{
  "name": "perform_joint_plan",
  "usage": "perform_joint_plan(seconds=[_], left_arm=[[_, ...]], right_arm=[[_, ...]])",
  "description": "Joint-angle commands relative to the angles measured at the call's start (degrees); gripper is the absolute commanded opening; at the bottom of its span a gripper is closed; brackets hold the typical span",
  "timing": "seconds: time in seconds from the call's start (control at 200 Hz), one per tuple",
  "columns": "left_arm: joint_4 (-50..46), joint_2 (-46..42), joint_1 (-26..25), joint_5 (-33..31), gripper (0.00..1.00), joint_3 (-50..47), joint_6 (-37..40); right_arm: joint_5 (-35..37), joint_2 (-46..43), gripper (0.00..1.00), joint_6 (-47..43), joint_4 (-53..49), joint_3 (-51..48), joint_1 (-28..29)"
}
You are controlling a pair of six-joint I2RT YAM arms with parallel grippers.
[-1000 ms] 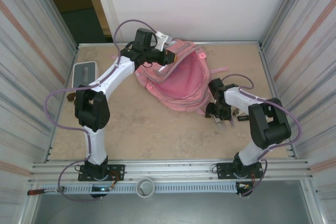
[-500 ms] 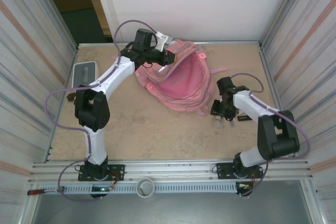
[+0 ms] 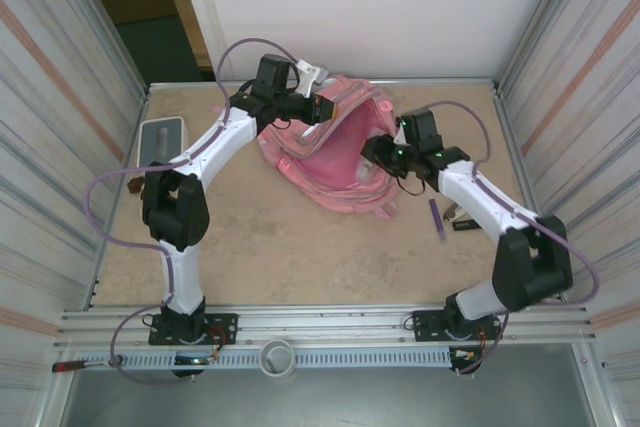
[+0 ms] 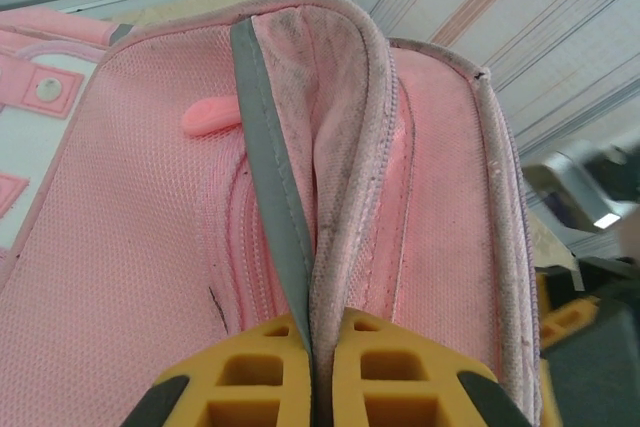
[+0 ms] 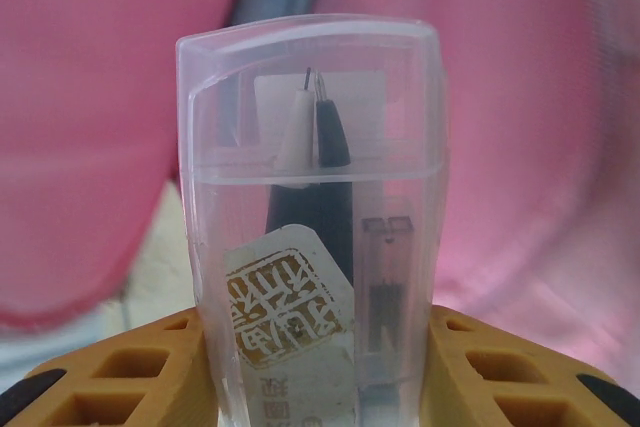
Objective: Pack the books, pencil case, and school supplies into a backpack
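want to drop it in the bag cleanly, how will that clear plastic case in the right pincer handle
The clear case looks rigid, with straight moulded walls, so it should hold shape in the right pincer. Its glossy sides may be slippery. The slim tools inside look loose, so they could shift when tipped.

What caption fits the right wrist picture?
Right gripper holding a clear plastic case of pen-like tools before the pink backpack.

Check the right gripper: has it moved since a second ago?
Yes. The right gripper, shut on a clear plastic case, went from beside the short black piece toward the far side and left, to the backpack's right edge.
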Motion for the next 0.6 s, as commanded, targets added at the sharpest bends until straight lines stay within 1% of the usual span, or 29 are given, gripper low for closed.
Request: perform_joint_plan(seconds=[0.0, 0.14, 0.22, 0.281, 0.346, 0.436, 0.596], left_arm=[[5.4, -3.6, -0.1, 2.5, 0.0, 0.3, -1.3], [5.6, -3.9, -0.2, 2.5, 0.0, 0.4, -1.8], [5.6, -4.2, -0.2, 2.4, 0.0, 0.2, -1.8], [5.5, -4.5, -0.2, 2.3, 0.0, 0.0, -1.8], [5.5, -4.7, -0.2, 2.1, 0.0, -0.4, -1.5], [5.5, -4.8, -0.2, 2.0, 0.0, -0.5, -1.2], [5.7, -4.5, -0.2, 2.3, 0.0, -0.7, -1.4]], right_arm=[[-0.5, 7.2, 0.39, 11.7, 12.2, 3.2, 0.0], [2.6, 17.6, 0.42, 15.9, 14.8, 11.3, 0.7], [1.7, 23.4, 0.48, 15.7, 13.7, 16.7, 0.7], [0.3, 25.7, 0.56, 15.2, 14.2, 18.6, 0.5], [-0.4, 25.9, 0.64, 13.7, 13.4, 18.7, 0.4], [0.5, 23.9, 0.69, 11.3, 12.5, 16.3, 0.6], [0.4, 18.6, 0.68, 9.5, 14.0, 8.9, 0.9]])
